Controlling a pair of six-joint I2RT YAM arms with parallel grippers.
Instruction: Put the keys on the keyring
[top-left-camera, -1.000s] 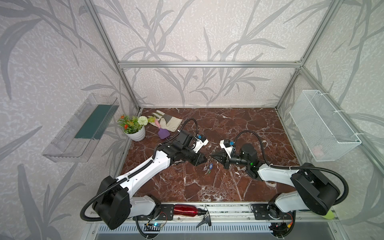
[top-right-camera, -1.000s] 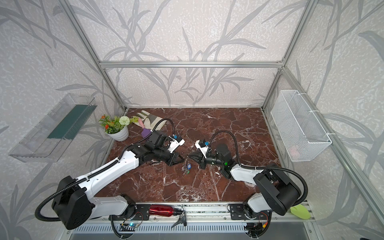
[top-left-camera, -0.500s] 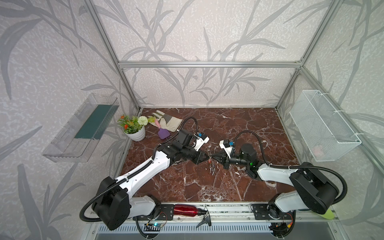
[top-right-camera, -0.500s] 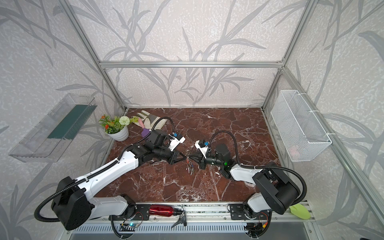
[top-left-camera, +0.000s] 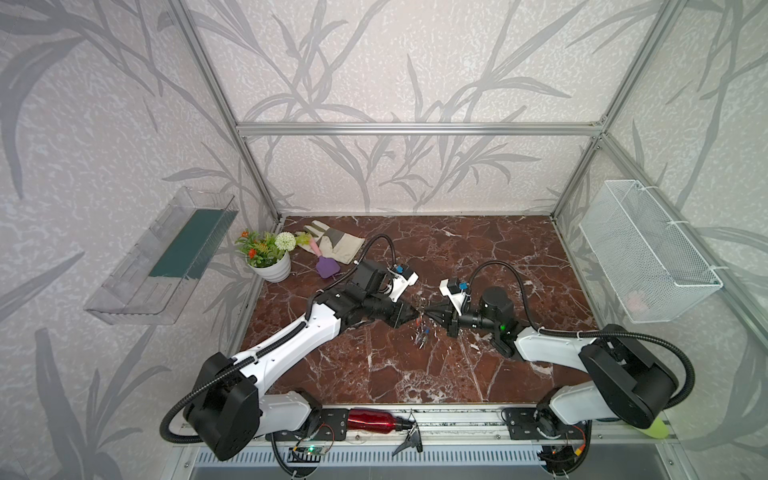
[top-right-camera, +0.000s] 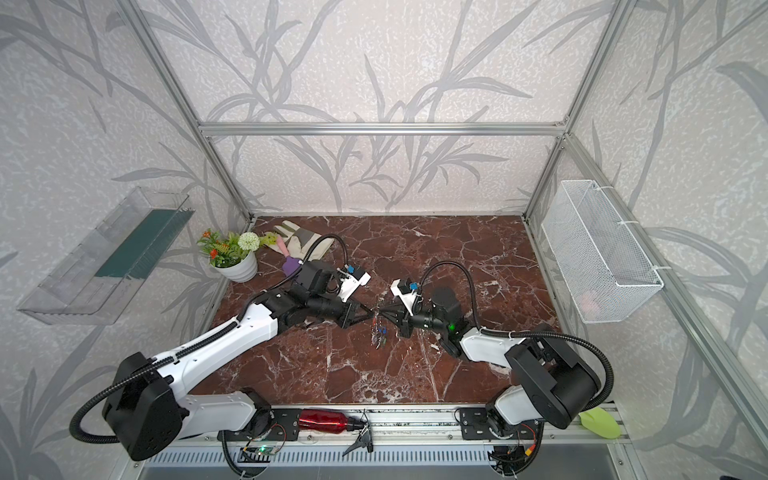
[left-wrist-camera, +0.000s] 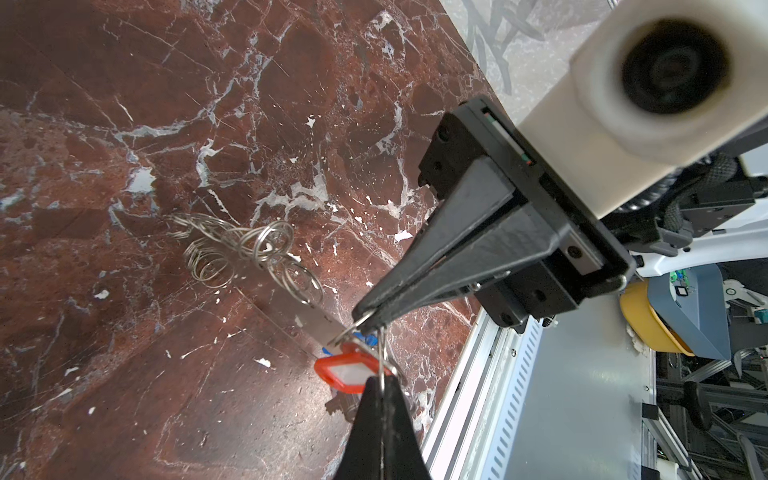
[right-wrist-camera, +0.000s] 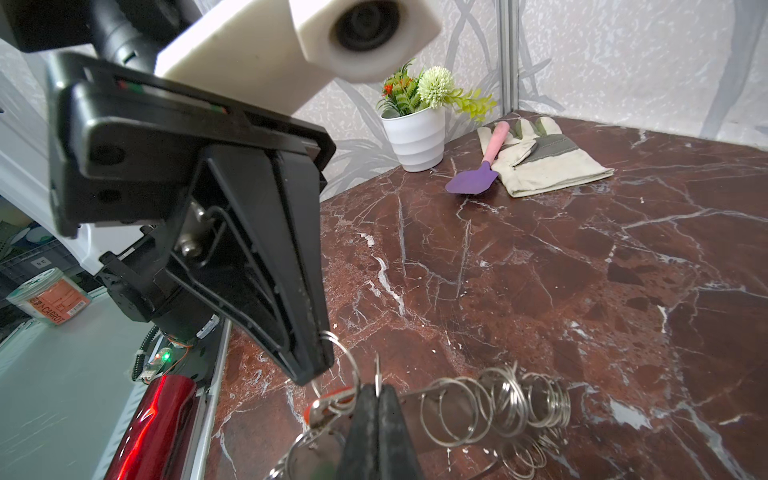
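Note:
Both grippers meet tip to tip over the middle of the marble floor (top-left-camera: 478, 249). The keyring (left-wrist-camera: 309, 322) is a grey plate with many metal split rings (right-wrist-camera: 498, 399), and it hangs between them above the floor. My left gripper (left-wrist-camera: 381, 380) is shut on a thin split ring beside a key with a red tag (left-wrist-camera: 351, 372). My right gripper (right-wrist-camera: 377, 390) is shut on the edge of another ring. Small keys (top-left-camera: 422, 336) dangle under the tips in both top views, keys (top-right-camera: 380, 332) with blue and red tags. There the left gripper (top-left-camera: 417, 316) nearly touches the right gripper (top-left-camera: 429, 312).
A white flower pot (top-left-camera: 270, 259), a work glove (top-left-camera: 334, 245) and a purple spatula (top-left-camera: 326, 266) lie at the back left. A red bottle (top-left-camera: 374, 419) rests on the front rail. A wire basket (top-left-camera: 648, 249) hangs on the right wall and a clear shelf (top-left-camera: 166, 253) on the left.
The two grippers have closed the gap between them and now meet at the rings. The bunch of keys has shifted slightly right with them.

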